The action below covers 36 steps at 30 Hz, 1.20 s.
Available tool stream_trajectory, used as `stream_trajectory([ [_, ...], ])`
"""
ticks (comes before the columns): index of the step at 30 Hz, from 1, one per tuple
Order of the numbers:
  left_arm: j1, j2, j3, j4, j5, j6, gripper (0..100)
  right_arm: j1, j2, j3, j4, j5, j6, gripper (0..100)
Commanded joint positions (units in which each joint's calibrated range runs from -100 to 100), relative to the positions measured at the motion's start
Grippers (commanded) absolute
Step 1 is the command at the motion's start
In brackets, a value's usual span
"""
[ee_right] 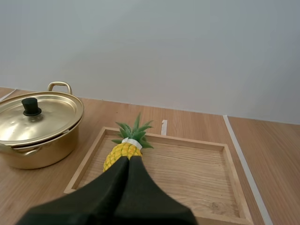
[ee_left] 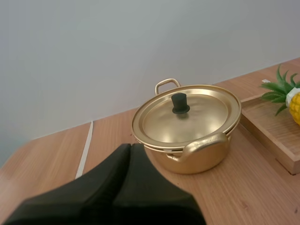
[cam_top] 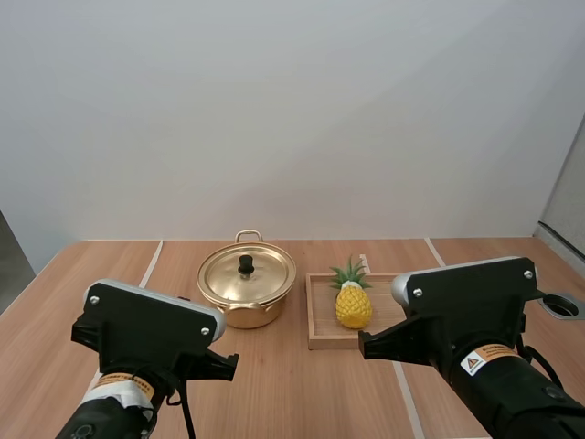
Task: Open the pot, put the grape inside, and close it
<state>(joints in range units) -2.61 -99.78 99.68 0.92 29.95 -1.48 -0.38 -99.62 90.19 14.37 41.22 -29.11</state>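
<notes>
Golden metal marks the pot [cam_top: 245, 306] in the high view, standing on the table [cam_top: 274, 393] ahead of the left arm [cam_top: 146, 334], its lid [cam_top: 260, 279] on and the black knob [cam_top: 246, 265] at the centre. Ahead of the right arm [cam_top: 471, 306] is a wooden tray [cam_top: 316, 340] holding a pineapple [cam_top: 353, 306]; I can find no grape, so it is probably in the closed pot already. Pot and tray stand just beside each other without touching.

From the left wrist, the left gripper [ee_left: 130, 146] has its fingers pressed together into one dark wedge, holding nothing. The pot is near, ahead of the tips and a little to their right, with one loop handle [ee_left: 206, 143] towards the gripper.

From the right wrist, the right gripper [ee_right: 129, 158] is likewise pressed together and empty. The pineapple lies just beyond its tips, leafy crown pointing away.

The pot seems to have been opened and closed again, so the job looks done. The knob is small and the fingers would have to spread before reaching it again; an off-centre pinch could slip, tip the lid or drag the light pot towards the tray.
</notes>
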Motion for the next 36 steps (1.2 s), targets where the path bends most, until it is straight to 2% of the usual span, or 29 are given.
stream_trajectory([
  [1,-0.02,-0.2,0.3,0.7,1.4,0.1,0,0.1,-0.4,0.5,-0.1,-0.1,0.0,0],
  [17,-0.02,-0.2,0.3,0.7,1.4,0.1,0,0.1,-0.4,9.7,-0.1,-7.0,0.0,0],
  [36,-0.02,-0.2,0.3,0.7,1.4,0.1,0,0.1,-0.4,9.8,0.3,-9.6,0.0,0],
])
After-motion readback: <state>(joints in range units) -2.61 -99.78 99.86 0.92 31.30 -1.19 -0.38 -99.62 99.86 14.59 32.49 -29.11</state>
